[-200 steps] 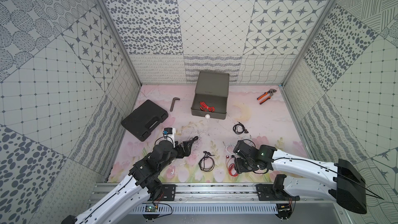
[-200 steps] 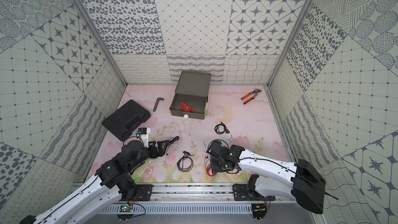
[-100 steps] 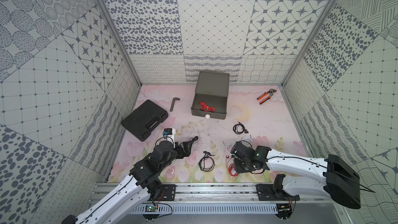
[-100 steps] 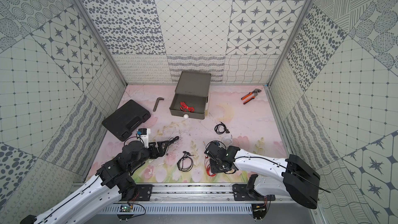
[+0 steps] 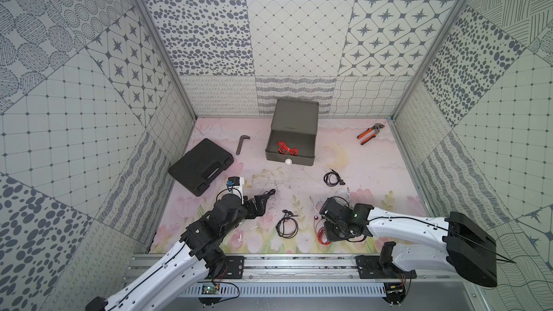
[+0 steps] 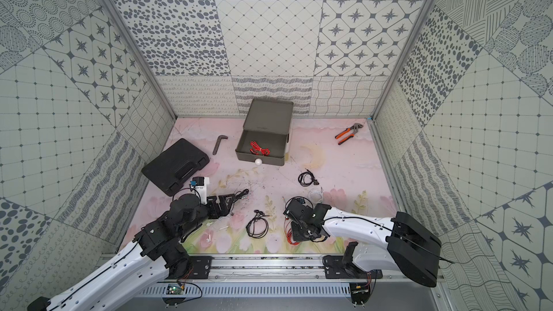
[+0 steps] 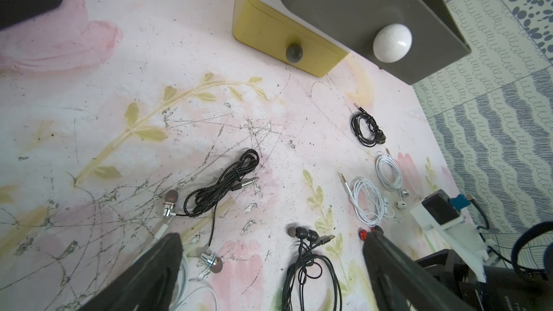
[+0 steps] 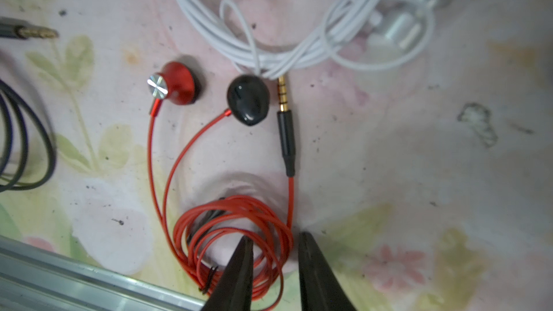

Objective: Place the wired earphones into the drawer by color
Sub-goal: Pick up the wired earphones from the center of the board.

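- Enclosure walls [image 5: 299, 40]: grey-patterned tile panels on three sides.
- Floor mat [image 5: 374, 160]: pink floral print, scuffed and speckled. An aluminium rail [image 5: 299, 264] runs along its front edge.
- Drawer [image 5: 294, 115]: stands against the back wall. Its grey top tier [image 5: 302, 161] is pulled out, with one red bundle [image 5: 287, 148] inside.
- Black case [image 5: 200, 166]: closed and lying flat, left of the drawer.
- Left gripper [image 7: 272, 237]: jaws spread wide and empty, near the braided black earphones [image 7: 227, 181].
- Right gripper [image 8: 273, 237]: tips close together astride strands of the red earphones [image 8: 239, 219] beside the rail. Whether they pinch the cable cannot be told.
- Pliers [image 5: 369, 133] and hex key [image 5: 241, 143]: lie near the back wall.
- White earphones [image 7: 366, 201] and a black coil [image 5: 330, 178]: loose on the mat.
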Available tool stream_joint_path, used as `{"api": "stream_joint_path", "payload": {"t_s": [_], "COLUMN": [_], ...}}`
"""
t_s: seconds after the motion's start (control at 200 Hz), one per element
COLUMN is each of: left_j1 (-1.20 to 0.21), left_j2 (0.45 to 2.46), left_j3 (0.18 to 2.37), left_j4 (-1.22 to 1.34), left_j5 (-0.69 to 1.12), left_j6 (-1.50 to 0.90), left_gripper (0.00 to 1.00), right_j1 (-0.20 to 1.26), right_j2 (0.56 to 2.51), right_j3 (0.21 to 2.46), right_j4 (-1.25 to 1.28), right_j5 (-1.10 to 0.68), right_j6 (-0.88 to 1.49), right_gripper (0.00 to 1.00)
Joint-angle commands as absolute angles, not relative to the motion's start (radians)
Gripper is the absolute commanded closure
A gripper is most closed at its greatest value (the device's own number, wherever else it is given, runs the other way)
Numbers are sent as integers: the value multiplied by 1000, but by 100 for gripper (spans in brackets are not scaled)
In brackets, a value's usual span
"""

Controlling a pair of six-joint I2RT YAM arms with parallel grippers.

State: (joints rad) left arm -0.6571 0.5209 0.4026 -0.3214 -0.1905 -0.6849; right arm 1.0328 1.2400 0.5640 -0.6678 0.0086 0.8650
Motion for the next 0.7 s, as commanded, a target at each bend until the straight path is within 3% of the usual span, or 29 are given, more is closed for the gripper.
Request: {"api": "stream_joint_path", "payload": {"t_s": [0.0, 0.405, 0.695], "left_j1": [-655, -654, -655], "left_j2": [522, 512, 483], "left_j3": [401, 400, 404], "left_j4": [-281, -288, -308], "left_j5": [-195, -196, -192], "left_j6": [-682, -679, -678], "left_gripper": [1, 1, 1], "right_j1": [1037, 1037, 1038], "right_j2": [1258, 1249, 1160], "right_j3": [546, 546, 560], "right_j4": [-652, -650, -687], "right_j5": [15, 0, 7], "right_j6": [878, 877, 865], "right_gripper": [71, 100, 100]}}
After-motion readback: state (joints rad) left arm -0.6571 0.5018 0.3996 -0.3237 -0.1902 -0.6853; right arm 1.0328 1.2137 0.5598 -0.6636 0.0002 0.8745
